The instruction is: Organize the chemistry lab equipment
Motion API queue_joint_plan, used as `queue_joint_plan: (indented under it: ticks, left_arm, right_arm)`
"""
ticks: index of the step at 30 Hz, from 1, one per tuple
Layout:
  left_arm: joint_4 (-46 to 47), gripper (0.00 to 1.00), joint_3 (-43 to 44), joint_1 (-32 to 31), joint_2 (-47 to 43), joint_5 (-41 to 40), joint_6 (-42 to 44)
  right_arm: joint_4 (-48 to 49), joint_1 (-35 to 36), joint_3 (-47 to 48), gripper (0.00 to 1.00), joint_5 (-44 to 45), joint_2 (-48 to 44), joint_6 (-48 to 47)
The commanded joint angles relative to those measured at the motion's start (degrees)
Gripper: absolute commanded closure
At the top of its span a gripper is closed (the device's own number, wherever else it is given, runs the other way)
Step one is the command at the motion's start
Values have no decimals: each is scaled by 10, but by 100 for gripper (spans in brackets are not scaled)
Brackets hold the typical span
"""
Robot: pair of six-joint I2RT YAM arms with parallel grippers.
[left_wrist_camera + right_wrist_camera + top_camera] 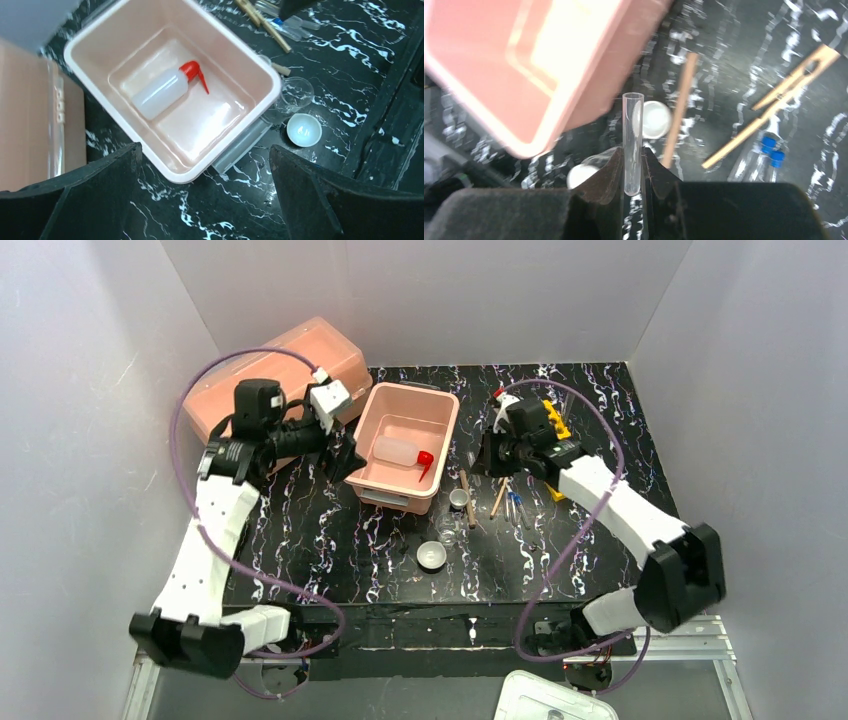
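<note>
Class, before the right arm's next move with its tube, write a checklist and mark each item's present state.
1. Grip: right gripper shut on clear tube: ok.
2. Target: yellow rack holes visible: not ok, right arm hides most.
3. Other arm: left gripper open, holding nothing: ok.
4. Stowed: squeeze bottle lies in pink tub: ok.
5. Stowed: white dish: not ok, on table.

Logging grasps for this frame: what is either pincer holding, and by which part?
The right pincer pinches a thin clear tube near one end; the left pincer is open, holding nothing.
</note>
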Motion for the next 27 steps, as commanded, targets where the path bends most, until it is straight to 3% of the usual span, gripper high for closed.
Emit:
queue_joint_plan:
  ticks: [1,8,11,13,19,27]
  left_arm:
    - [51,2,-41,-7,-97,105,131]
    - [25,2,-67,-40,-162,153,454]
    - [26,2,-104,-58,-187,187,614]
    - [33,2,-118,-72,-190,201,677]
    - [55,2,-135,-148,-175,146,760]
    - [120,7,-169,-210,-160,90,763]
  right_arm:
    - [-15,3,32,90,-184,-57,-21]
    - [-33,5,83,92,-398,-66,-13]
    - [-14,11,90,93,-456,-71,7]
    - [-18,16,104,93,-472,-68,21]
    - [-112,32,185,94,-479,-12,49]
    - [-55,60,200,95,-475,31,145]
